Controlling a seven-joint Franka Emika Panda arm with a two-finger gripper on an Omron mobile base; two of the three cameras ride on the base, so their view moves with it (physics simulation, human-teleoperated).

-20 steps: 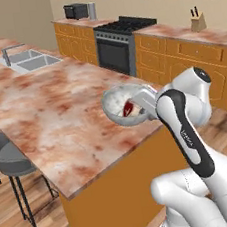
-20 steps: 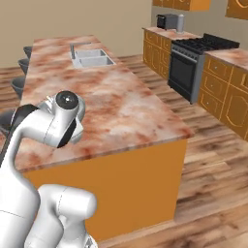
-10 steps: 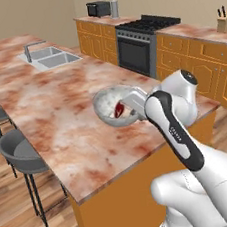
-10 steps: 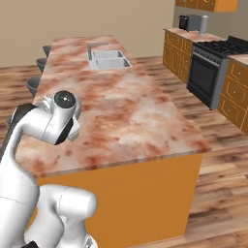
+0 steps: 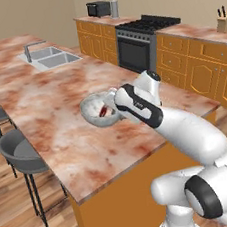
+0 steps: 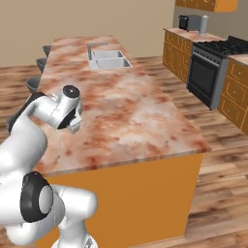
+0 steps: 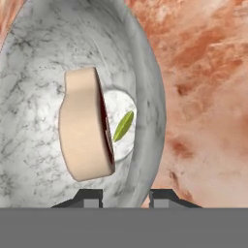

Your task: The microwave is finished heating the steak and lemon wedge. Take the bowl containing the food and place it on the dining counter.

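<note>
End effector (image 7: pixel 125 194): jaws closed on the rim of the bowl (image 5: pixel 98 110). In the hand view one dark fingertip sits inside the bowl wall and the other outside it, with the rim pinched between them.

Bowl position: directly ahead of the end effector, extending away from the fingertips. In the left base view it hangs at the end of the arm above the bench (image 5: pixel 50 118), over the marbled reddish-brown and cream top, toward the near half of the island. Whether its underside touches the top cannot be told.

Bowl contents, hand view: steak (image 7: pixel 86 131) lies in the basin, showing a broad tan side and a dark red edge, close in front of the fingertips. A thin green-yellow sliver, the lemon wedge (image 7: pixel 123 126), lies just beside the steak against the pale bottom of the bowl. In the left base view the meat reads as a small red patch inside the bowl.

Surroundings: double sink (image 5: pixel 52 57) set in the far part of the bench, well apart from the bowl. Grey stools (image 5: pixel 19 152) stand along the bench's left side. Black oven range (image 5: pixel 140 44) stands against the back wall between orange cabinets.
</note>
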